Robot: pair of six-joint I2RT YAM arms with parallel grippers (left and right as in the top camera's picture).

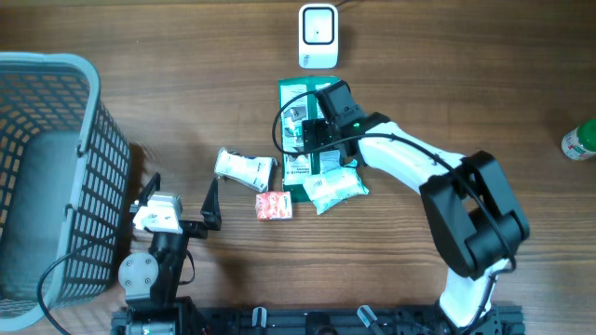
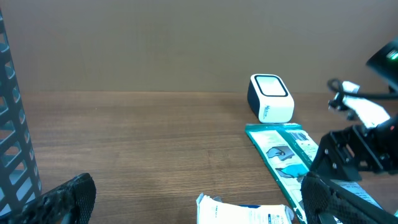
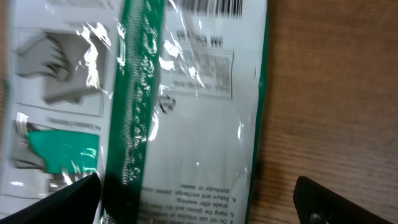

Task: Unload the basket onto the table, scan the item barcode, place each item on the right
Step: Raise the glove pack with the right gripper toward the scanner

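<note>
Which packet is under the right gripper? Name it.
The flat green packet, nearest the scanner: the open right gripper hangs over it. The pouches and red packet lie nearer the robot.

Grey basket (image 1: pixel 107 195), green bottle (image 1: pixel 579 140)

The green-and-white packet (image 3: pixel 186 124) carries upside-down small print, "Return and exchange" legible; its barcode (image 3: pixel 211 6) digits blur.

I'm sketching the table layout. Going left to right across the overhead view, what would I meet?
grey plastic mesh basket → left gripper → crumpled white packet → white box-shaped barcode scanner → green-and-white container at the right edge
</note>
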